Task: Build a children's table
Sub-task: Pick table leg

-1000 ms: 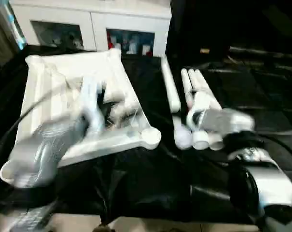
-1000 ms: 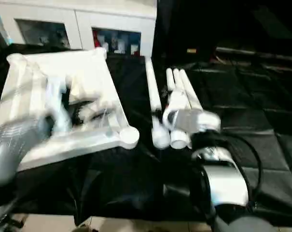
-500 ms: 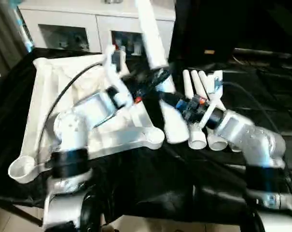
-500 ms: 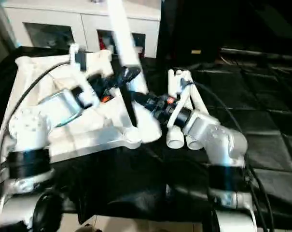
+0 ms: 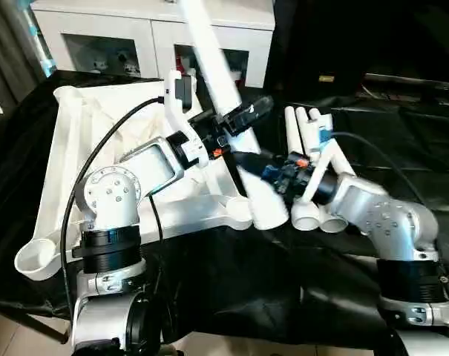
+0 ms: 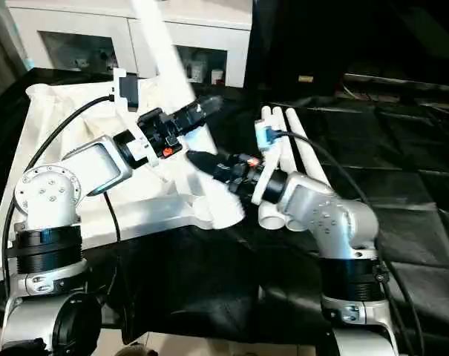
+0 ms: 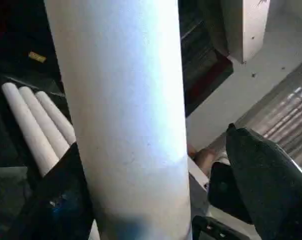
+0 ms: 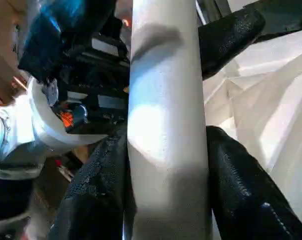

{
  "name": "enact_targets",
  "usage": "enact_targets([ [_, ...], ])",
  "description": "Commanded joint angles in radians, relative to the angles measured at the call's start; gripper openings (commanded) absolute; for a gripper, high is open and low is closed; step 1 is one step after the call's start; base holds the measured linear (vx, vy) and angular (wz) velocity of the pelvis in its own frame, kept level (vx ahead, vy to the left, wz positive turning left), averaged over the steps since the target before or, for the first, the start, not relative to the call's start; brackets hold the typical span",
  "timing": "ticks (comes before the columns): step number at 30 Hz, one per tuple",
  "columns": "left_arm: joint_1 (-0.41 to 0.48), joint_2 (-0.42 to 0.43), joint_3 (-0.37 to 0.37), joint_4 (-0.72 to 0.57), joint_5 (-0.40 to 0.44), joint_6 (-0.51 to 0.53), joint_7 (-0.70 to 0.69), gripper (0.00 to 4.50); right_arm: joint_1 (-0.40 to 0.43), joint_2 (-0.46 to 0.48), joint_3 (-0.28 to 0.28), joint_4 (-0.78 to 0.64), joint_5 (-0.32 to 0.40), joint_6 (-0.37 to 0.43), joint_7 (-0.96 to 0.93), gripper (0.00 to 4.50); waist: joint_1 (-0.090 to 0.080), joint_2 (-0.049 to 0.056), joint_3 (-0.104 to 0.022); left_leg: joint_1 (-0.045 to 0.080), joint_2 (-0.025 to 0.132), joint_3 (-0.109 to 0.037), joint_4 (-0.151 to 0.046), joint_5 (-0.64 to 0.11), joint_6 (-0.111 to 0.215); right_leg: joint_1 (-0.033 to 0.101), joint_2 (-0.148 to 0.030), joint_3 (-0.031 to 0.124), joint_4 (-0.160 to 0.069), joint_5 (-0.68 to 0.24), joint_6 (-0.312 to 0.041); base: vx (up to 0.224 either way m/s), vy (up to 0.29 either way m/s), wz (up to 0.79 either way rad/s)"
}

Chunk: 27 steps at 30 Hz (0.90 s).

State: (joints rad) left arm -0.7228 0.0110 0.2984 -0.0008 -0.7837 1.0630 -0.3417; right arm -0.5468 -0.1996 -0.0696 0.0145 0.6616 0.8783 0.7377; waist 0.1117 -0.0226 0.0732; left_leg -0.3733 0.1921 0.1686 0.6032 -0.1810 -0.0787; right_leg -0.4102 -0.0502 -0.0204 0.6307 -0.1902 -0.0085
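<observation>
Table top (image 5: 98, 159) lies upside down on the black sheet (image 5: 231, 289) — white plastic, square, ribbed underside facing up, round sockets at the corners. Near-corner socket (image 5: 237, 211) and the one at the robot's left-near corner (image 5: 33, 258) are both open cups.

Four tube legs in total, all smooth white cylinders with hollow ends. Three loose legs (image 5: 313, 159) lie side by side on the sheet just to the right of the table top, open ends toward the robot. The fourth, the raised leg (image 5: 217, 70), is tilted steeply over the table top's right edge; its lower end (image 5: 269, 211) sits just beside the near-corner socket, upper end leaning away toward the white cabinet (image 5: 153, 37) behind the table top.

Both grippers are at that raised leg. Left gripper (image 5: 237, 117) is still closing around it higher up, black fingers on either side of the tube. Right gripper (image 5: 255, 165) is clenched on it lower down, close to the socket — right wrist view shows rubbery, pebbled black fingers (image 8: 240, 195) pressed against both sides of the tube.

Cabinet: white, glass doors, small items behind the glass. Sheet is glossy and wrinkled.
</observation>
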Motion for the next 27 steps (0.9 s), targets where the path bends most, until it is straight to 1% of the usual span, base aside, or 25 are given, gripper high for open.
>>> enact_targets([
  [1, 0.005, -0.006, -0.036, -0.047, 0.043, -0.007, 0.048, 3.70, -0.023, 0.005, 0.067, 0.003, -0.085, -0.033, -0.052, 1.83, 0.002, -0.007, -0.082, 0.002, 0.020, -0.003, -0.060, -0.058, 0.006, 0.063, -0.066, 0.030, -0.070, -0.099, -0.173, 0.000, 0.000, 0.00],
  [3, 0.006, -0.008, -0.045, -0.048, 0.074, -0.022, 0.082, 3.59, -0.034, 0.009, 0.085, 0.016, -0.114, -0.052, -0.078, 1.83, 0.001, -0.006, -0.081, 0.006, 0.019, -0.003, -0.060, -0.077, 0.000, 0.061, -0.066, 0.031, -0.075, -0.129, -0.162, 0.000, 0.000, 0.00],
  [4, 0.006, -0.009, -0.050, -0.047, 0.085, -0.028, 0.095, 3.44, -0.037, 0.009, 0.092, 0.022, -0.124, -0.061, -0.087, 1.83, 0.001, 0.002, -0.080, 0.007, 0.020, -0.004, -0.062, -0.088, -0.007, 0.059, -0.067, 0.032, -0.076, -0.152, -0.154, 0.000, 0.000, 0.00],
  [5, 0.007, -0.007, -0.064, -0.042, 0.115, -0.044, 0.118, 3.31, -0.043, 0.011, 0.100, 0.028, -0.134, -0.066, -0.096, 1.83, -0.001, -0.005, -0.080, 0.007, 0.020, -0.003, -0.062, -0.094, -0.009, 0.061, -0.065, 0.032, -0.078, -0.157, -0.147, 0.000, 0.000, 0.00],
  [6, 0.006, -0.008, -0.079, -0.036, 0.145, -0.062, 0.145, 3.25, -0.048, 0.011, 0.111, 0.033, -0.146, -0.074, -0.103, 1.83, 0.001, -0.004, -0.081, 0.008, 0.021, -0.005, -0.063, -0.093, -0.011, 0.060, -0.065, 0.032, -0.076, -0.155, -0.145, 0.000, 0.000, 0.00],
  [7, 0.003, -0.014, -0.080, -0.029, 0.162, -0.077, 0.168, 3.20, -0.054, 0.014, 0.119, 0.038, -0.156, -0.077, -0.110, 1.83, 0.000, -0.008, -0.081, 0.009, 0.021, -0.003, -0.062, -0.092, -0.009, 0.058, -0.064, 0.032, -0.075, -0.151, -0.142, 0.000, 0.000, 0.00],
  [8, 0.000, -0.021, -0.078, -0.022, 0.172, -0.091, 0.189, 3.15, -0.060, 0.015, 0.125, 0.042, -0.165, -0.081, -0.116, 1.83, -0.001, -0.008, -0.081, 0.006, 0.021, -0.003, -0.062, -0.087, -0.008, 0.060, -0.065, 0.032, -0.075, -0.143, -0.140, 0.000, 0.000, 0.00],
  [9, -0.001, -0.025, -0.077, -0.020, 0.175, -0.096, 0.196, 3.15, -0.063, 0.016, 0.128, 0.043, -0.168, -0.083, -0.117, 1.83, -0.002, -0.010, -0.081, 0.006, 0.021, -0.003, -0.062, -0.084, -0.009, 0.060, -0.065, 0.032, -0.074, -0.137, -0.141, 0.000, 0.000, 0.00],
  [10, -0.007, -0.049, -0.055, -0.009, 0.183, -0.123, 0.239, 3.05, -0.071, 0.018, 0.137, 0.044, -0.178, -0.088, -0.120, 1.83, -0.004, -0.013, -0.082, 0.006, 0.020, -0.002, -0.061, -0.077, -0.007, 0.061, -0.063, 0.032, -0.073, -0.118, -0.144, 0.000, 0.000, 0.00],
  [11, -0.007, -0.059, -0.046, -0.006, 0.188, -0.137, 0.254, 2.93, -0.076, 0.018, 0.142, 0.042, -0.184, -0.089, -0.122, 1.83, -0.007, -0.014, -0.083, 0.005, 0.020, -0.001, -0.059, -0.065, -0.004, 0.062, -0.061, 0.032, -0.071, -0.093, -0.150, 0.000, 0.000, 0.00],
  [12, -0.006, -0.063, -0.043, -0.005, 0.192, -0.144, 0.259, 2.82, -0.079, 0.018, 0.145, 0.039, -0.186, -0.089, -0.122, 1.83, -0.007, -0.015, -0.083, 0.005, 0.019, -0.001, -0.059, -0.063, -0.001, 0.063, -0.062, 0.032, -0.071, -0.087, -0.152, 0.000, 0.000, 0.00],
  [13, -0.003, -0.072, -0.036, -0.008, 0.191, -0.150, 0.265, 2.82, -0.081, 0.016, 0.148, 0.037, -0.189, -0.090, -0.124, 1.83, -0.009, -0.014, -0.084, 0.005, 0.019, -0.001, -0.058, -0.058, 0.003, 0.063, -0.063, 0.032, -0.070, -0.078, -0.155, 0.000, 0.000, 0.00],
  [14, 0.001, -0.075, -0.040, -0.016, 0.188, -0.150, 0.259, 2.76, -0.083, 0.012, 0.151, 0.034, -0.191, -0.090, -0.124, 1.83, -0.014, -0.021, -0.084, 0.003, 0.018, 0.000, -0.057, -0.057, 0.007, 0.065, -0.061, 0.032, -0.069, -0.071, -0.156, 0.000, 0.000, 0.00],
  [15, 0.004, -0.077, -0.047, -0.021, 0.191, -0.153, 0.259, 2.71, -0.082, 0.008, 0.153, 0.031, -0.193, -0.089, -0.124, 1.83, -0.015, -0.024, -0.083, 0.004, 0.018, 0.001, -0.057, -0.059, 0.010, 0.064, -0.062, 0.032, -0.071, -0.079, -0.156, 0.000, 0.000, 0.00],
  [16, 0.007, -0.079, -0.053, -0.025, 0.193, -0.155, 0.259, 2.55, -0.081, 0.005, 0.154, 0.028, -0.194, -0.088, -0.124, 1.83, -0.017, -0.020, -0.082, 0.004, 0.018, 0.001, -0.057, -0.064, 0.012, 0.063, -0.063, 0.033, -0.071, -0.094, -0.153, 0.000, 0.000, 0.00],
  [18, 0.012, -0.082, -0.060, -0.030, 0.194, -0.160, 0.256, 2.38, -0.077, 0.002, 0.159, 0.023, -0.196, -0.085, -0.125, 1.83, -0.021, -0.020, -0.082, 0.004, 0.018, 0.001, -0.057, -0.070, 0.012, 0.062, -0.062, 0.032, -0.073, -0.107, -0.151, 0.000, 0.000, 0.00],
  [19, 0.019, -0.087, -0.064, -0.038, 0.195, -0.164, 0.260, 2.25, -0.070, -0.002, 0.164, 0.013, -0.198, -0.082, -0.126, 1.83, -0.024, -0.015, -0.082, 0.004, 0.019, -0.001, -0.057, -0.071, 0.010, 0.062, -0.062, 0.031, -0.073, -0.104, -0.154, 0.000, 0.000, 0.00],
  [20, 0.026, -0.085, -0.072, -0.043, 0.197, -0.167, 0.261, 2.16, -0.064, -0.003, 0.167, 0.002, -0.204, -0.081, -0.130, 1.83, -0.024, -0.012, -0.082, 0.004, 0.019, -0.001, -0.056, -0.075, 0.009, 0.062, -0.061, 0.032, -0.073, -0.098, -0.156, 0.000, 0.000, 0.00],
  [23, 0.028, -0.080, -0.085, -0.043, 0.200, -0.168, 0.250, 2.09, -0.058, -0.003, 0.177, -0.001, -0.226, -0.096, -0.142, 1.83, -0.027, -0.011, -0.082, 0.005, 0.019, -0.001, -0.056, -0.080, 0.009, 0.062, -0.061, 0.032, -0.073, -0.090, -0.163, 0.000, 0.000, 0.00],
  [26, 0.028, -0.077, -0.094, -0.044, 0.201, -0.170, 0.242, 1.99, -0.055, -0.001, 0.179, 0.003, -0.232, -0.111, -0.141, 1.83, -0.028, -0.013, -0.082, 0.005, 0.019, -0.001, -0.057, -0.091, 0.008, 0.062, -0.060, 0.032, -0.075, -0.106, -0.162, 0.000, 0.000, 0.00],
  [27, 0.028, -0.075, -0.097, -0.044, 0.201, -0.170, 0.238, 1.99, -0.054, 0.000, 0.178, 0.005, -0.230, -0.116, -0.138, 2.18, -0.028, -0.013, -0.082, 0.006, 0.019, -0.001, -0.057, -0.092, 0.007, 0.062, -0.060, 0.032, -0.075, -0.107, -0.163, 0.000, 0.000, 0.00],
])
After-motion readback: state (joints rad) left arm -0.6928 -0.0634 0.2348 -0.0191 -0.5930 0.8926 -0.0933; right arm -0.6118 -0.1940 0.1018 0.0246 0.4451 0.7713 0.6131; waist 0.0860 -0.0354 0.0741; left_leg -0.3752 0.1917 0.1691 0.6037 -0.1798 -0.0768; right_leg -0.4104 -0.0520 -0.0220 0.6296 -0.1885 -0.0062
